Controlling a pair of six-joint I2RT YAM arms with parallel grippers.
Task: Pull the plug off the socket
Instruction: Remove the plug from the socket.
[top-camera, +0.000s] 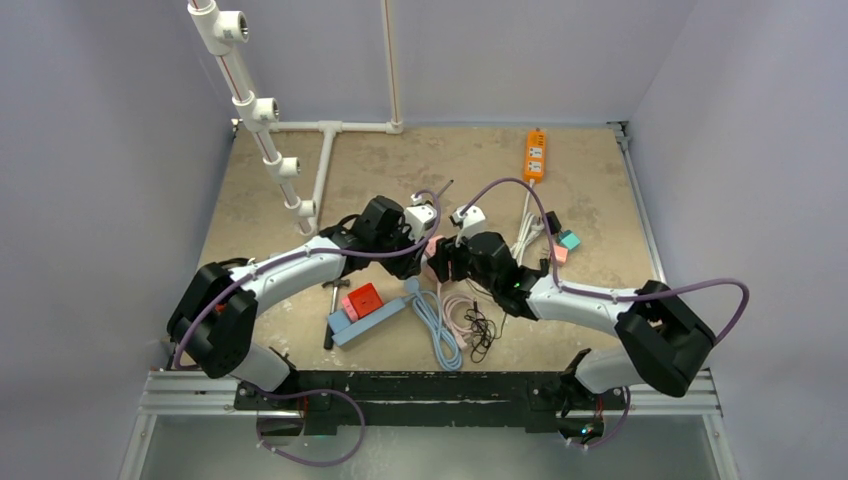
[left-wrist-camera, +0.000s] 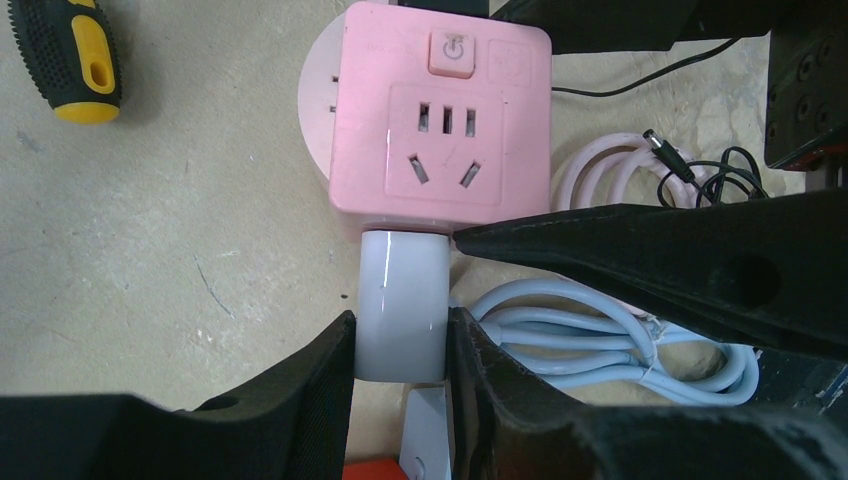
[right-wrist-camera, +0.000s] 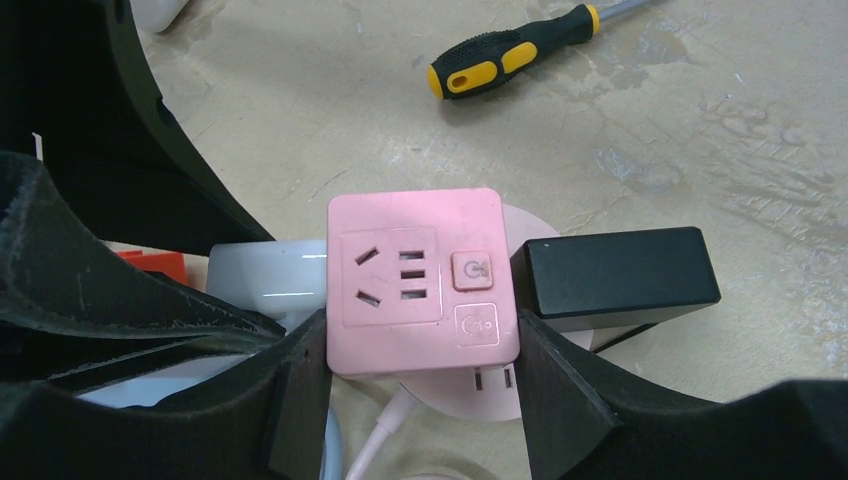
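A pink socket cube (left-wrist-camera: 440, 120) is held above the table, with a white plug (left-wrist-camera: 402, 300) seated in its near side. My left gripper (left-wrist-camera: 400, 350) is shut on the white plug, one finger on each side. In the right wrist view, my right gripper (right-wrist-camera: 420, 350) is shut on the pink socket cube (right-wrist-camera: 415, 280), fingers pressed on its left and right faces. The white plug (right-wrist-camera: 265, 275) sticks out to the left and a black adapter (right-wrist-camera: 615, 275) is plugged in on the right. In the top view both grippers meet at the cube (top-camera: 434, 247) at mid-table.
A yellow-and-black screwdriver (right-wrist-camera: 510, 60) lies beyond the cube. Coiled blue cable (left-wrist-camera: 600, 340) and pink cable lie beside it. There are an orange power strip (top-camera: 536, 153) at the back, white pipes (top-camera: 262, 110) at the left, and a blue strip with a red block (top-camera: 365, 305) near the front.
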